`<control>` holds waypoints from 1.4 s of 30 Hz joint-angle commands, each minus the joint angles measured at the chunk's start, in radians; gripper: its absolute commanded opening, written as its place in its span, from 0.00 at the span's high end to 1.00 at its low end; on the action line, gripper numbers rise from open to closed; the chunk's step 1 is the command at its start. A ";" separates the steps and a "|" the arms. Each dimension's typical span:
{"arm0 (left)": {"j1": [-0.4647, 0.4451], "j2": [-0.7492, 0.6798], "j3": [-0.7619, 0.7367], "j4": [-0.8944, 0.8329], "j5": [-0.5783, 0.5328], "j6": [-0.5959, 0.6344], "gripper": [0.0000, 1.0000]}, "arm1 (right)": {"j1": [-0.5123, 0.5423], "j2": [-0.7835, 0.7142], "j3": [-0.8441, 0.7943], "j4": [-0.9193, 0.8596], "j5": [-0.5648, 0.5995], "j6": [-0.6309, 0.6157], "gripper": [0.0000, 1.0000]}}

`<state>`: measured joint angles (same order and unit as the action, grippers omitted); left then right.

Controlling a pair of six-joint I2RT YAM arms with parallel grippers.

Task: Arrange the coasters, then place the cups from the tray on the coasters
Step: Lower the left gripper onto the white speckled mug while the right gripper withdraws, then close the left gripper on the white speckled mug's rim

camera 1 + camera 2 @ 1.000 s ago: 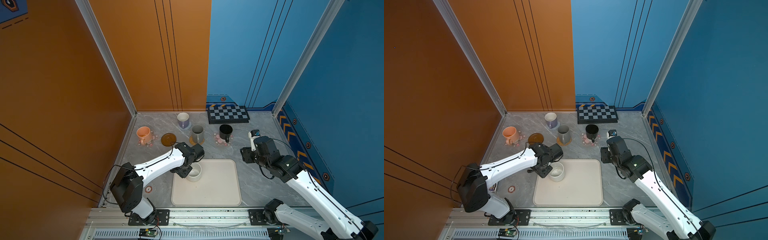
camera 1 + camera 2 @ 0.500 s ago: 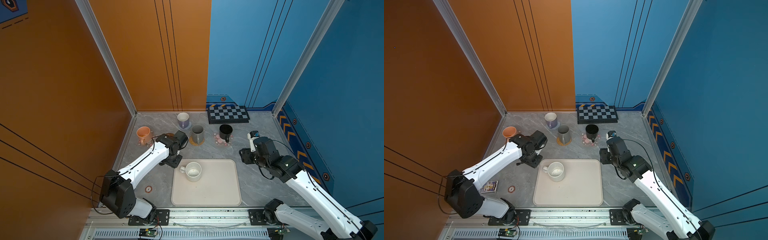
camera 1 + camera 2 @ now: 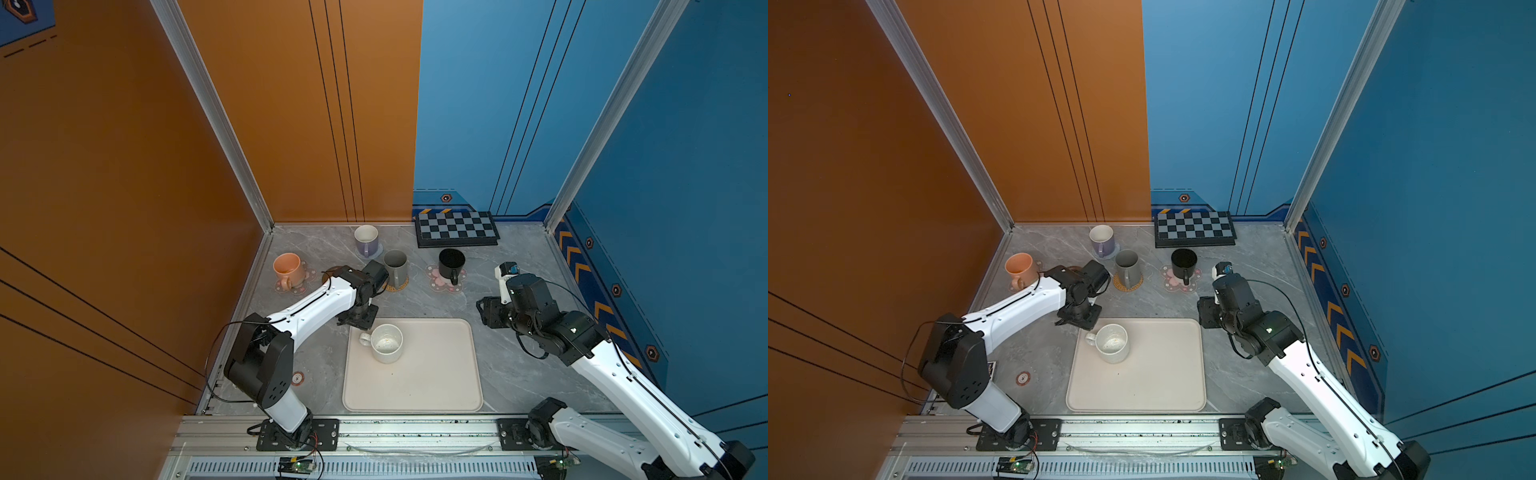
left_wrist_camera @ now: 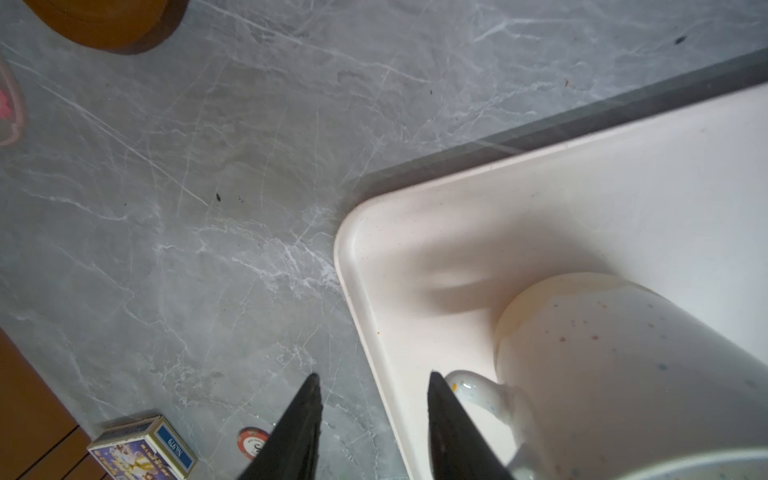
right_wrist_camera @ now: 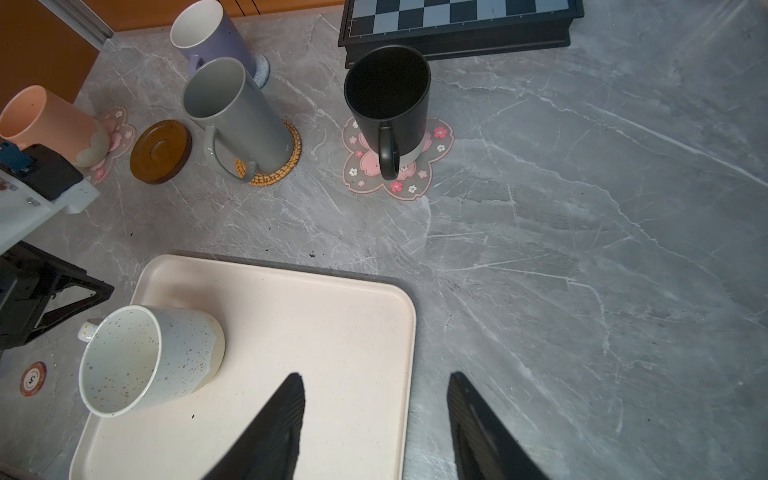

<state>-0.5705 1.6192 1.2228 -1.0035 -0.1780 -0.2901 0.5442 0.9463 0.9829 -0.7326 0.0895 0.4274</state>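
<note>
Two half-spread, empty: left gripper (image 4: 372, 376) beside speckled mug (image 4: 623, 374) handle, right gripper (image 5: 375, 376) near tray (image 5: 332, 332).

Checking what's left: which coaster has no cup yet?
The brown disc, bare between the peach cup and grey cup; the other four each hold a cup.

Both top views look down from high up at the whole table (image 3: 523, 374). The wrist cameras sit low and close; both see the tray (image 4: 623, 187) and the speckled mug (image 5: 174, 349)
</note>
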 commanded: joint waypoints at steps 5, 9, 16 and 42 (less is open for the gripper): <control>-0.106 -0.081 -0.086 -0.009 0.057 -0.140 0.57 | 0.008 -0.003 -0.009 0.008 -0.020 0.010 0.42; -0.173 -0.108 -0.132 -0.016 0.063 -0.237 0.57 | 0.009 -0.006 -0.017 0.009 -0.027 0.011 0.42; -0.265 -0.172 -0.181 -0.014 0.105 -0.370 0.57 | 0.016 -0.012 -0.027 0.018 -0.038 0.013 0.42; -0.540 -0.272 -0.217 -0.095 -0.066 -0.225 0.52 | 0.065 -0.024 -0.010 0.016 -0.028 0.046 0.42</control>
<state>-1.1236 1.3422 1.0145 -1.1049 -0.1978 -0.5781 0.6025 0.9401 0.9661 -0.7223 0.0555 0.4526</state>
